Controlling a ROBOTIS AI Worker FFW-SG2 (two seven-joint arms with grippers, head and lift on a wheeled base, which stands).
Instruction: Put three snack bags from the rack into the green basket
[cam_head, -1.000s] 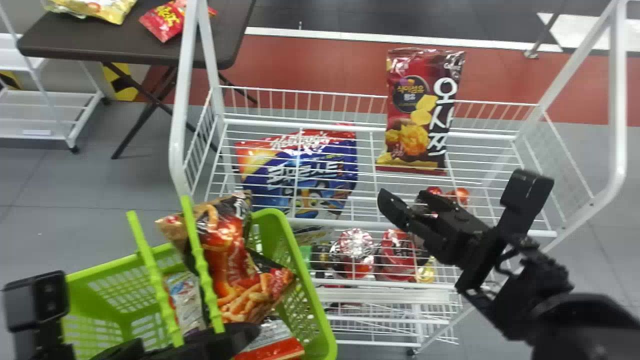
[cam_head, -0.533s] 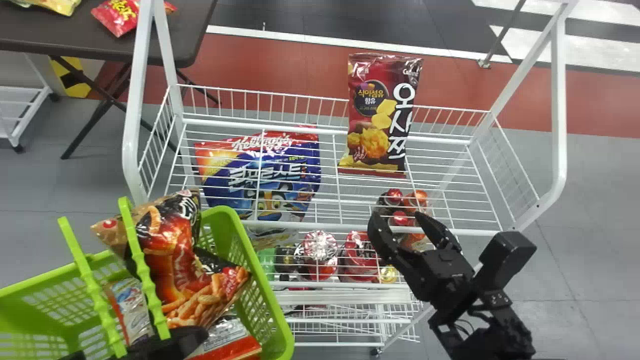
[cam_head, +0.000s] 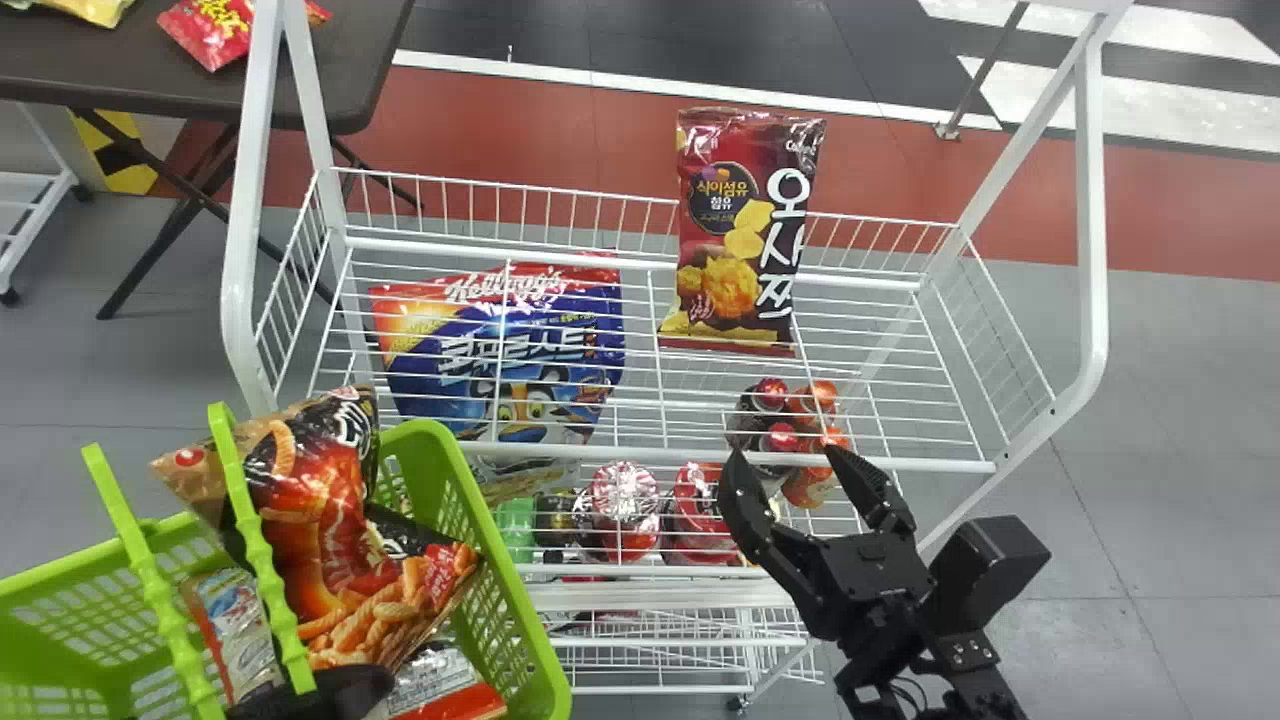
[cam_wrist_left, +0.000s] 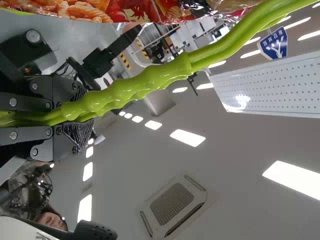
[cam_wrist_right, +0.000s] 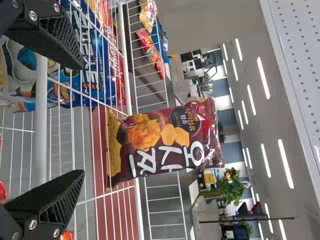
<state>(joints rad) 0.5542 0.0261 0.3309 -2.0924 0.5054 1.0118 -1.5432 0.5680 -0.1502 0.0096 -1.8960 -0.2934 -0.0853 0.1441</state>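
Head view has swung right over the last second, so the rack (cam_head: 650, 455) and green basket (cam_head: 460, 440) sit further left; right gripper (cam_head: 787, 455) has turned from a leftward slant to point forward. I note its fingers spread, nothing between them, near the rack's front rail. Maroon snack bag (cam_head: 740, 240) stands at the rack's back rail; blue bag (cam_head: 510, 350) lies to its left. Left gripper (cam_head: 335, 695) grips the basket handles (cam_head: 262, 560). Red-and-orange snack bag (cam_head: 320, 500) is in the basket.
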